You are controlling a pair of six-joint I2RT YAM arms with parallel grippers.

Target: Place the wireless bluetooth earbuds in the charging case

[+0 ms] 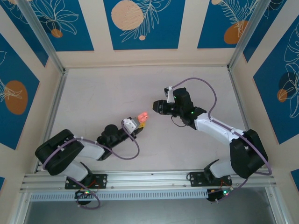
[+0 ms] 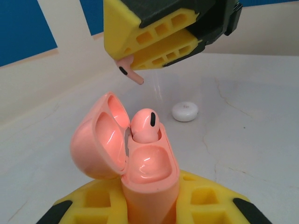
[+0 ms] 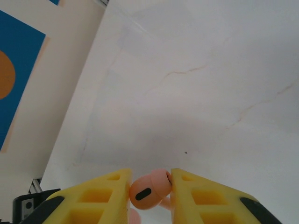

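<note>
The charging case (image 2: 149, 172) is clamped upright in the left pincer (image 1: 136, 122), near the middle of the overhead view and at the lower centre of the left wrist view. Its lid (image 2: 98, 144) is swung open toward the left of the frame. One earbud (image 2: 145, 125) is seated in the farther socket, with its rounded head showing above the rim. The nearer socket (image 2: 148, 164) is seen to be empty. The second earbud (image 3: 148, 190) is gripped between the yellow fingers of the right pincer (image 1: 158, 106), which is held above the case and apart from it, at the top of the left wrist view. A white disc (image 2: 185, 111) lies on the tabletop (image 2: 252, 140), right of centre and well apart from the case. The task is judged to be about half done: one bud is housed, while the other has yet to be aligned with the empty socket, lowered and released.
</note>
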